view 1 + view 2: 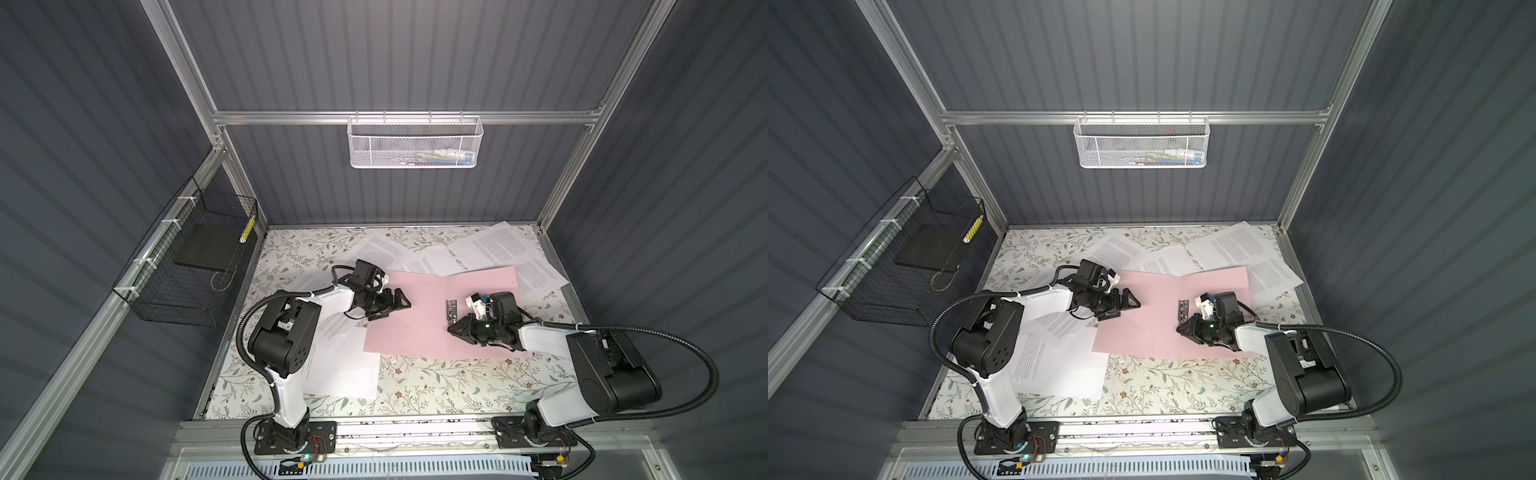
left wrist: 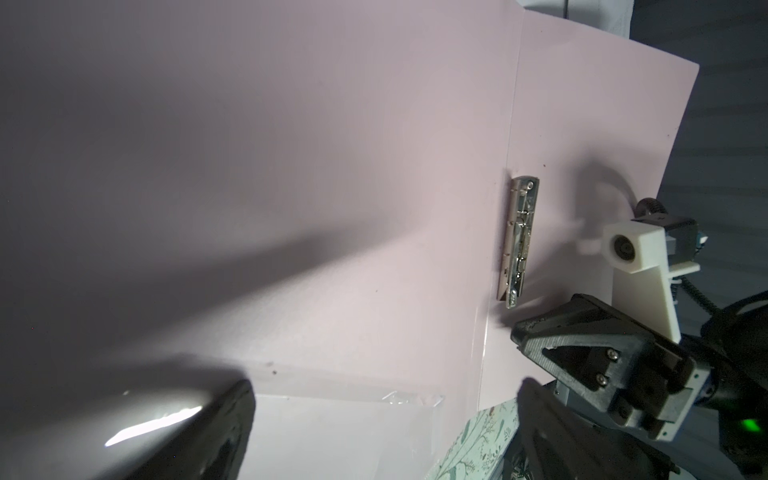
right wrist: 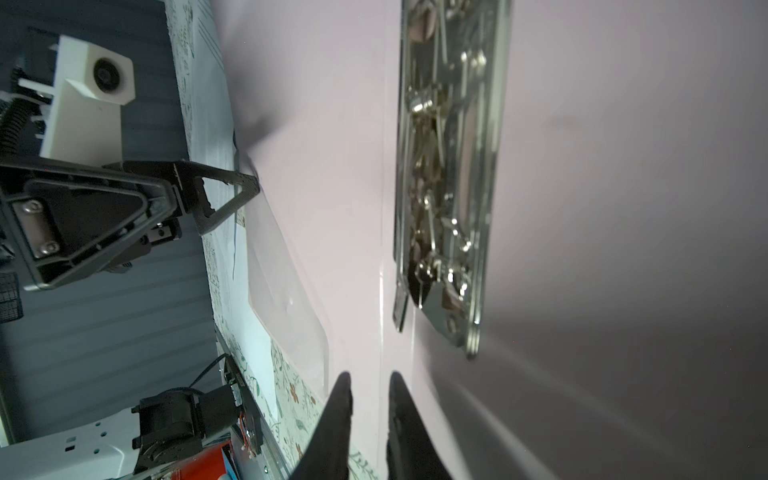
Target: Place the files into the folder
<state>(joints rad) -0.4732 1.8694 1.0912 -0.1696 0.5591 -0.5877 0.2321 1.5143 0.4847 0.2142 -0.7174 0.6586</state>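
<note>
On floral surface, grey booth: folder centre, files 12 and 8 o'clock. Left claw spread, right claw narrowly parted. Clear pocket: wrist views only.

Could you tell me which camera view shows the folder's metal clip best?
The right wrist view: the metal clip is large, its levers and springs plain. The left wrist view shows it whole but small; in both top views it is a tiny silver strip on the folder.
</note>
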